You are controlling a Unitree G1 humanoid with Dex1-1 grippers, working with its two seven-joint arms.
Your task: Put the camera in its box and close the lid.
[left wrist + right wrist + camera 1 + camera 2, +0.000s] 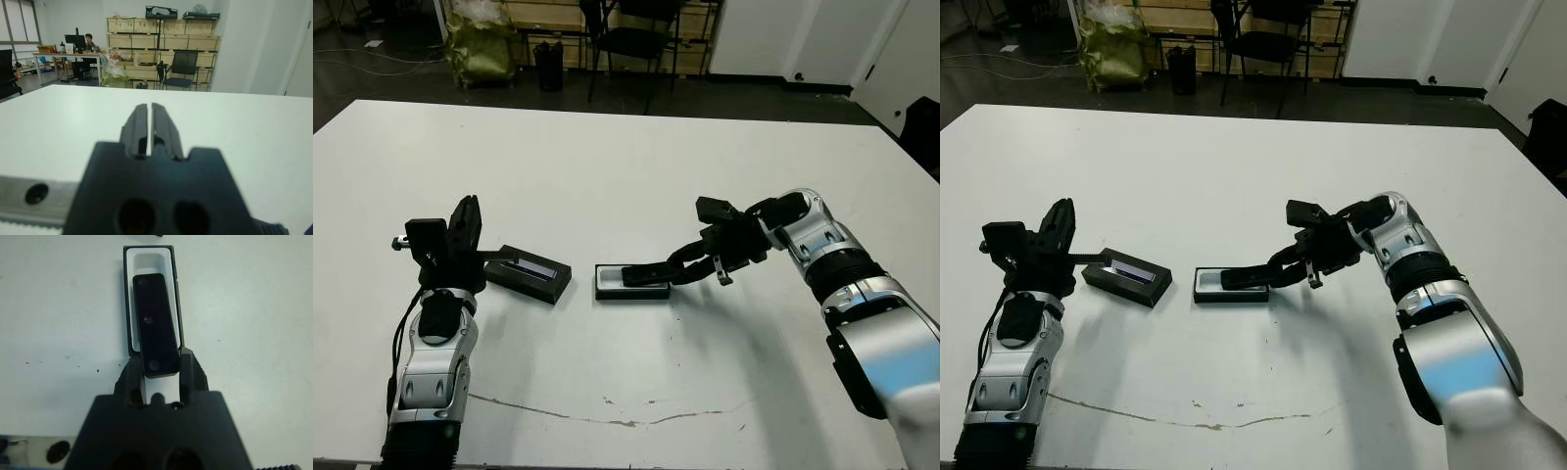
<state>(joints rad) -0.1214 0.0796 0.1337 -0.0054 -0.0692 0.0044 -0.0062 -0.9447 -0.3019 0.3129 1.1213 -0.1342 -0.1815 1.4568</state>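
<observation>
Camera: the camera (155, 325) is a slim black bar that looks rigid, light and glossy, so likely slippery; it lies slanted over the white-lined box (631, 282), far end inside, near end raised.
Hold: the right gripper (157, 364) pinches the camera's near end across its narrow width, the fingers (188, 367) closed against its long edges; a sensible grip, I think, clear of the face.
Lid: the lid (529, 272), striped side up, lies flat just left of the box, apart from it.
Left gripper: the left gripper (465, 227) points forward, about level, beside the lid, fingers nearly together, holding nothing.
Tabletop: the tabletop (607, 166) is white and smooth with a thin crack near the front edge.
Room: black chair (646, 39), stacked crates, and a person at a distant desk.
</observation>
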